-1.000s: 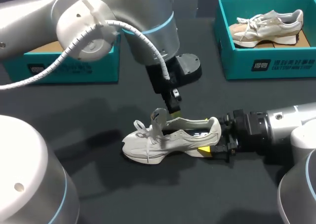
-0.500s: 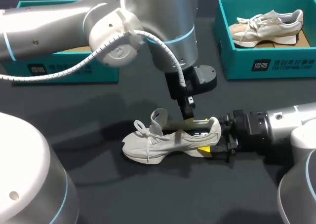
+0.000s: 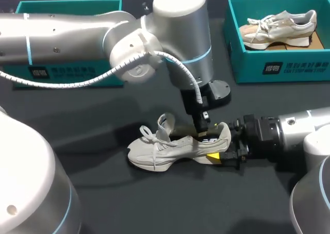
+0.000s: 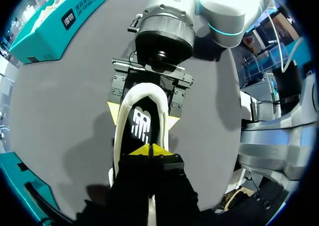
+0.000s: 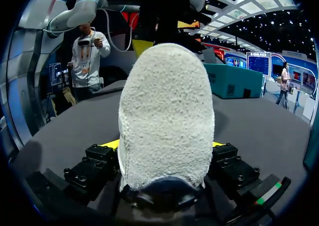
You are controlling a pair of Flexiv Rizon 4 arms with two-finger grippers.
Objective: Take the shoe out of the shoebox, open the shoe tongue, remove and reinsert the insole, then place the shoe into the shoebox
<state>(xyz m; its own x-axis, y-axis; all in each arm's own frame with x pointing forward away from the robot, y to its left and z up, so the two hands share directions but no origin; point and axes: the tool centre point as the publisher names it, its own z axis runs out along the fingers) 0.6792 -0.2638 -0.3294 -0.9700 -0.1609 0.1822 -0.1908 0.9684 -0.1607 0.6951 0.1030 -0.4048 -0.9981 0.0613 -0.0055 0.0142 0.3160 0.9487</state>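
Head view has the pale sneaker (image 3: 175, 145) out of its box and lying on its sole on the dark surface (image 3: 93, 131), toe toward my left. My right pincer (image 3: 221, 150) grips the heel, one finger on each side. The tongue (image 3: 166, 121) stands pulled up and forward, so taking the sneaker out and opening the tongue look done.

From above, my left pincer (image 4: 150, 150) reaches down into the shoe's opening with its yellow tips drawn together over the black insole (image 4: 141, 124), which lies flat inside. I cannot tell whether an edge of it is caught between the tips. I judge the work to be at the start of the insole removal. Left to do are lifting the insole out, sliding it back in, and returning the sneaker to the teal shoebox (image 3: 67, 71) at the far left, which looks empty. Another shoebox (image 3: 278, 66) at the far right holds a second sneaker (image 3: 278, 28).
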